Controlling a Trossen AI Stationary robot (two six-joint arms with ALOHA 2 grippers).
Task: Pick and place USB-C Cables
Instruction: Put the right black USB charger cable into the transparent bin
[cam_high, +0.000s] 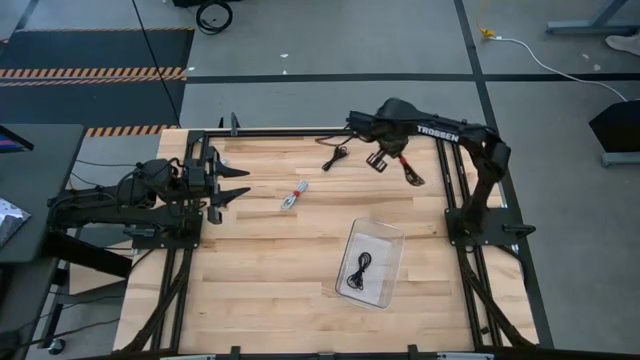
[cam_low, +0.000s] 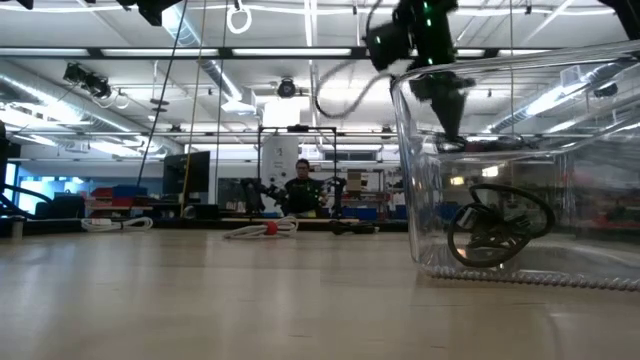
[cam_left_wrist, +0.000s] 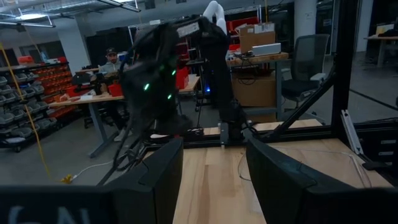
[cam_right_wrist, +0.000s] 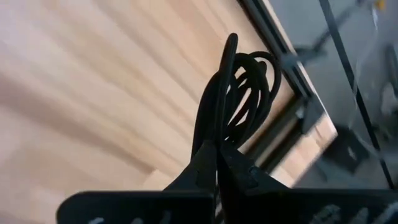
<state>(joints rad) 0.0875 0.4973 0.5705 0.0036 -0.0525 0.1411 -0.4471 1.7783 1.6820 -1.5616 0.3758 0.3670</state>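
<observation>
1. USB-C Cables: one black coil (cam_right_wrist: 239, 99) is pinched in the right gripper (cam_right_wrist: 217, 149), fingers closed on it, above the table's (cam_high: 260, 270) far edge.
2. Another black cable (cam_high: 361, 271) lies in the clear bin (cam_high: 392, 238).
3. A white-and-red cable (cam_high: 293, 196) lies mid-table.
4. Left gripper (cam_left_wrist: 211, 180) is spread apart, empty.

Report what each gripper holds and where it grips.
Right gripper pinches a black coiled cable at the bundle's lower edge. Left gripper is open, holding nothing.
</observation>
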